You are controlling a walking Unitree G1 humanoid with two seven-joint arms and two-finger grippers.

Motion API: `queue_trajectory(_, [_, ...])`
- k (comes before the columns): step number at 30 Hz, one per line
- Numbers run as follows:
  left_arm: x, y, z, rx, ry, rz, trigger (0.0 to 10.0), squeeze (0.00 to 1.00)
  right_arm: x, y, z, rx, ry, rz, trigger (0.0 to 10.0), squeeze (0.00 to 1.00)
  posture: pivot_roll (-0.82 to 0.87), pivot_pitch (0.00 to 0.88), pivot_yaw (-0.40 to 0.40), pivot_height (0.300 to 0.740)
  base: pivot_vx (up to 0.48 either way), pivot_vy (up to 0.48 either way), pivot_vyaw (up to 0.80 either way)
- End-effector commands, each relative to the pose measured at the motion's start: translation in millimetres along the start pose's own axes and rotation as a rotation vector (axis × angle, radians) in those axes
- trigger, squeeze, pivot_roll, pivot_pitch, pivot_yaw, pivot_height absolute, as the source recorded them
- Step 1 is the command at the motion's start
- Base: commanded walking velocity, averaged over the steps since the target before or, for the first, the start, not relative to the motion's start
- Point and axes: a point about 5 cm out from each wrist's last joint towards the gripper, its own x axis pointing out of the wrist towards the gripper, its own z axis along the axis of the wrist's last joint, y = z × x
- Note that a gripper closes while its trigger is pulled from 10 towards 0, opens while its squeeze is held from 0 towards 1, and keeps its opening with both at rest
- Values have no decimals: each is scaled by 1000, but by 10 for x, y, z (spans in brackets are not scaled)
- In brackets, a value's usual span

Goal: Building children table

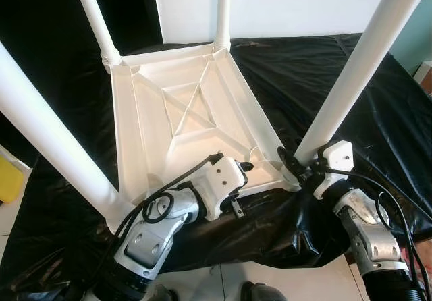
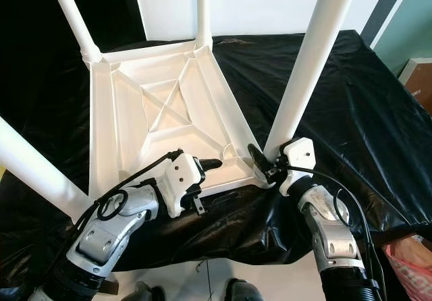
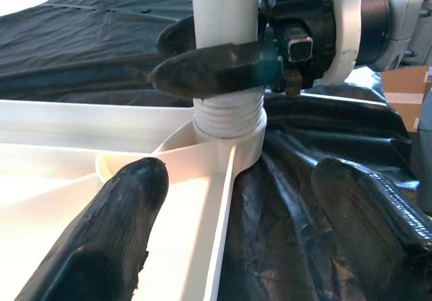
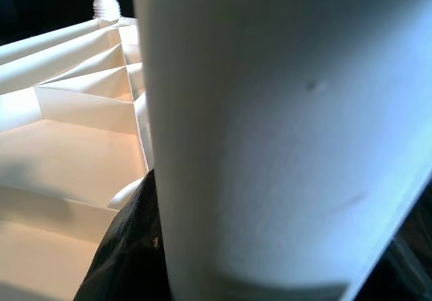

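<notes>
Currently the white tabletop [image 1: 182, 122] lies upside down on the black sheet [image 1: 351, 98] with four legs standing in its corner sockets, and my right gripper [image 3: 223, 68] is clamped round the near-right leg [image 1: 351, 78] just above its threaded collar, while my left gripper [image 3: 233, 200] hangs spread apart over the tabletop's near rim beside that socket. My concern is the thread: if I turn the leg while it leans, it could cross-thread or jam, and the unheld tabletop may slide on the slick sheet.

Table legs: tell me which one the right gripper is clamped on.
The near-right leg, gripped just above its socket by the right gripper; the other three stand free.
</notes>
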Motion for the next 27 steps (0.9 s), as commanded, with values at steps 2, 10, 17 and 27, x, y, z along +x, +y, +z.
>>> queue_trajectory(2, [-4, -31, -30, -15, 4, 2, 10000, 0, -65, 41, -144, 33, 67, -4, 10000, 0, -114, 126, 13, 740, 0, 0, 0])
queue_trajectory(10, [32, -28, -26, -13, -4, 10, 10000, 0, -97, 5, -163, 49, 77, -245, 10000, 0, -115, 112, -3, 740, 0, 0, 0])
queue_trajectory(17, [27, -36, -29, -12, -2, 11, 10000, 0, -95, 98, -217, 66, 114, -415, 10000, 0, -103, 112, -6, 740, 0, 0, 0])
queue_trajectory(27, [-14, -34, -42, -15, 7, 24, 10000, 0, -64, 329, -266, 123, 158, -655, 10000, 0, -96, 106, -1, 740, 0, 0, 0])
